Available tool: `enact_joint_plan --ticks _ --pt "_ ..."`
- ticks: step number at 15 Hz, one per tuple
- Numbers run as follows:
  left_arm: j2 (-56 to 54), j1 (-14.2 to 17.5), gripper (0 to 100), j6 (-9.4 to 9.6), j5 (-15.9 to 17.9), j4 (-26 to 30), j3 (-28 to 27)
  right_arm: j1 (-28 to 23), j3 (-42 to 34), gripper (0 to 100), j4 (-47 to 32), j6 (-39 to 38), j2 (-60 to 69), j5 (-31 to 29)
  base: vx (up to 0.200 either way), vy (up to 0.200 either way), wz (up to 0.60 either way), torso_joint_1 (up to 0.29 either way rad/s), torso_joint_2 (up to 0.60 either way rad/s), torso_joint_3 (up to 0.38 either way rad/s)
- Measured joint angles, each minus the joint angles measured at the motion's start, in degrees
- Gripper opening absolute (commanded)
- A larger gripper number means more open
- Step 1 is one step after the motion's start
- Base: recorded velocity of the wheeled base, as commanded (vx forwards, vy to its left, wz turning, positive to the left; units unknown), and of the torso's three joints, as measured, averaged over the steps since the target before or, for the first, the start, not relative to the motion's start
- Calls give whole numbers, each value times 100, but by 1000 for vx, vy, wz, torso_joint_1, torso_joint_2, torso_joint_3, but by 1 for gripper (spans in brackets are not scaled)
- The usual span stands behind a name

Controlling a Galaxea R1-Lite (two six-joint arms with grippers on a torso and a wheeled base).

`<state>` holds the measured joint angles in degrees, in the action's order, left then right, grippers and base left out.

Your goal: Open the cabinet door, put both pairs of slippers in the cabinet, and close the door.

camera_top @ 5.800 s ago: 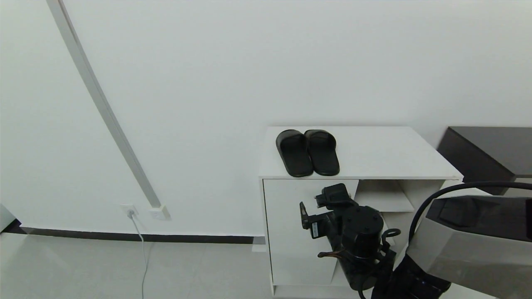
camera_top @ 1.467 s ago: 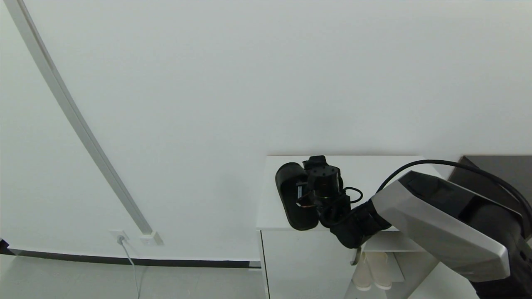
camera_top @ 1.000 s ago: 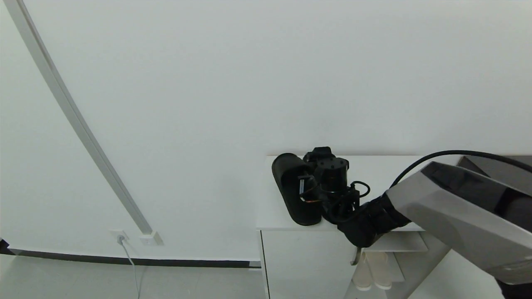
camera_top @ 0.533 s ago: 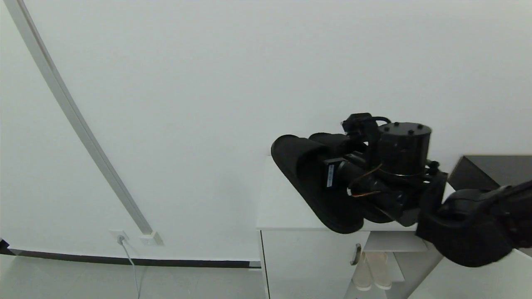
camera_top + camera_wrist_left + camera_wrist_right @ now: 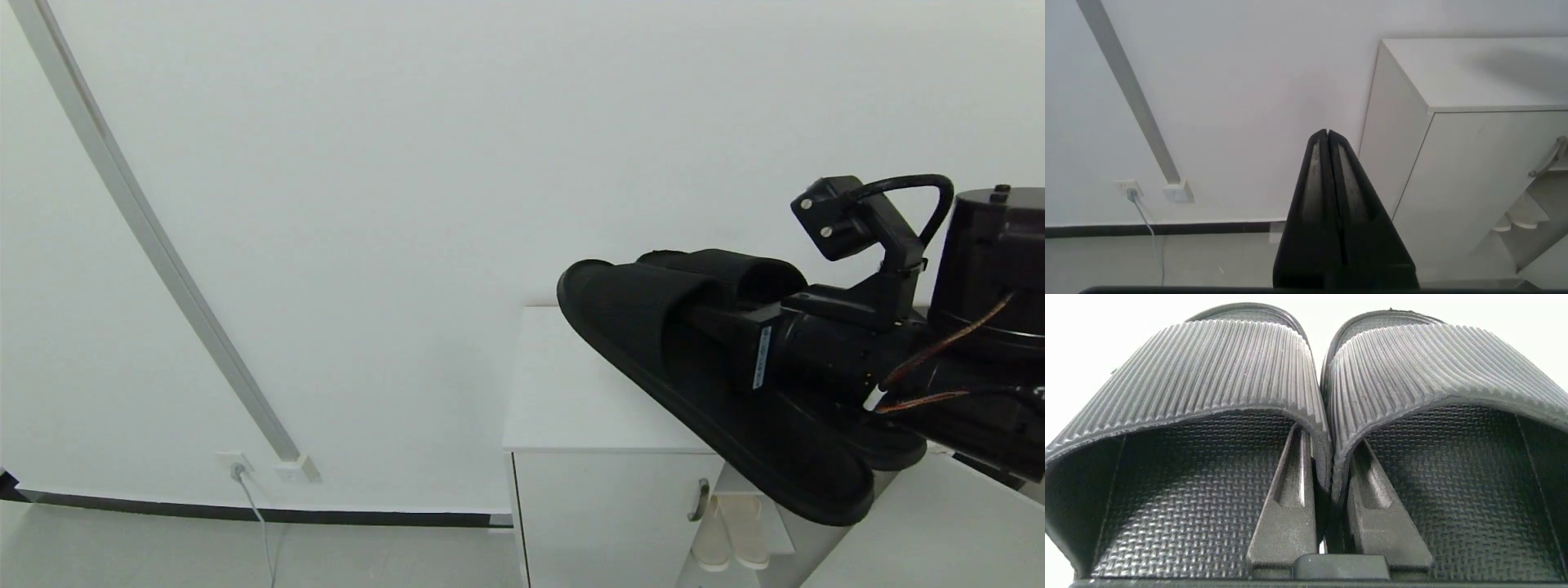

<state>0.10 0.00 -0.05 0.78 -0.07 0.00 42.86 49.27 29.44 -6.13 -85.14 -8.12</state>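
Right claw [image 5: 1329,508]: a finger inside each strap, clamping the black slippers [image 5: 653,314] together; pair held aloft, tilted, near white cabinet [image 5: 571,392].
Left claw [image 5: 1328,143]: fingers pressed together, empty.
White slippers [image 5: 731,531]: on the cabinet's inner shelf.

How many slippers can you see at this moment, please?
4. Two black slippers are clamped side by side in the right gripper, in the air by the cabinet; two pale slippers sit inside it, low down. More may be hidden behind its door.

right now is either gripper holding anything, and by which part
Right gripper pinches the black slippers by their adjoining inner strap edges, a finger inside each; left gripper shut, empty.
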Motion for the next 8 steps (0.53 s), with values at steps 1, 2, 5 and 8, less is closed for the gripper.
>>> enact_joint_plan --ticks 1,2,5,8 --pt "0 0 0 -2 0 -2 0 30 -24 0 -5 0 30 22 -200 0 0 2 2 2" --pt "0 0 0 0 0 -2 0 52 -52 0 4 -2 46 43 -200 0 0 2 2 -2" --pt "0 0 0 -2 1 0 0 110 -243 0 176 4 61 561 -200 0 0 14 5 5" --pt "0 0 0 -2 1 0 0 22 -473 0 468 189 60 1079 -200 0 0 3 1 6"
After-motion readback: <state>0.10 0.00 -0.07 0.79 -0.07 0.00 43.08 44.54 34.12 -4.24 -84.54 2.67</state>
